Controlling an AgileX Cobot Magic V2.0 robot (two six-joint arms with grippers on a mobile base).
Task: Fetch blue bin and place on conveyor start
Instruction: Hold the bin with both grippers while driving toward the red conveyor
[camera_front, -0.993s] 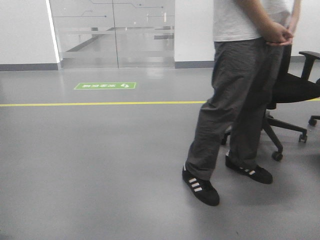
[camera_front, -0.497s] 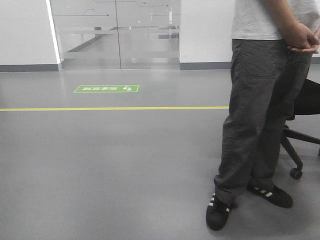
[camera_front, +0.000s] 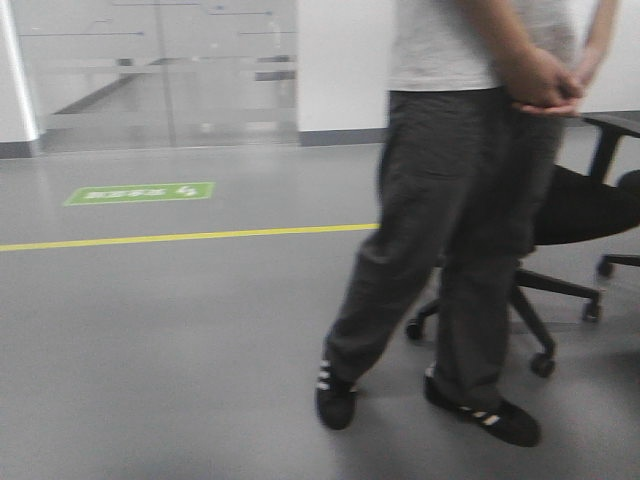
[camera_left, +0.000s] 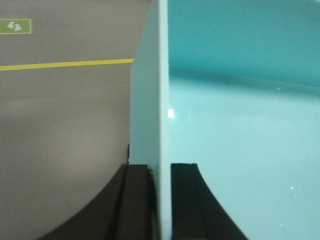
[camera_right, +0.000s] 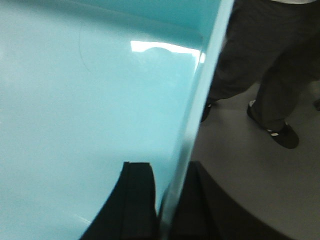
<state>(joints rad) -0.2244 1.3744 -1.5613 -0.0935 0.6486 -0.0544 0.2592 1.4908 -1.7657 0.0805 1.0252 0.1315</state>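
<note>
Grey floor fills the front view, with a yellow line (camera_front: 180, 238) crossing the left half and a green floor sign (camera_front: 140, 192) at upper left, its white lettering too blurred to read. A man (camera_front: 450, 220) in dark trousers stands right of centre, hands clasped, with an office chair (camera_front: 575, 210) just behind him at the right edge. No conveyor start anywhere in this view, and neither arm shows

Over to the left wrist view: the blue bin (camera_left: 240, 125) takes the whole right half. At the bottom the left gripper (camera_left: 161, 200) has one black finger on either side of the bin's side wall, pinched onto it. In the upper left corner the green sign shows white footprints, with no words I can make out

Right wrist view now: turquoise across the left, and the right gripper (camera_right: 167, 205) at bottom centre is clamped over another wall. The man's white-striped shoes sit on the floor at right, no brand legible

I'd call this the carry, with the bin held between both arms and the belt not yet found. Next the base has to steer clear of that man, keep both grips level, then lower the bin flat onto the belt
</note>
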